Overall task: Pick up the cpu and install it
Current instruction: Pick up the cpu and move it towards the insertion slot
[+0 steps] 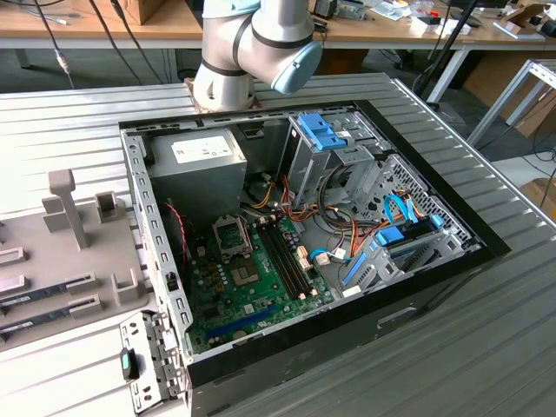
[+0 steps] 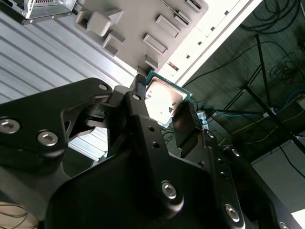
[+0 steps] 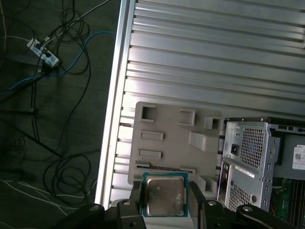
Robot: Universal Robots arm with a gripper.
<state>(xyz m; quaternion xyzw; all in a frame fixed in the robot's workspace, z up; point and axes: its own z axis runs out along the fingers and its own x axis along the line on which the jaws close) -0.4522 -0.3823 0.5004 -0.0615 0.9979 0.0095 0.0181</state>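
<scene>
Fingers (image 3: 136,200) clamp the cpu (image 3: 164,195) by two opposite edges, held over the grey tray (image 3: 167,133) on the tabletop (image 3: 214,57). Cpu is likely light, stiff and slippery-lidded with a fragile underside, so an edge grip suits it. Case (image 1: 347,326) sits mid-frame in the exterior view.

Bright, even room light; glare streaks the ribbed worktop (image 3: 214,62) and the cpu (image 2: 164,98) lid; the floor (image 3: 47,143) lies dim.
</scene>
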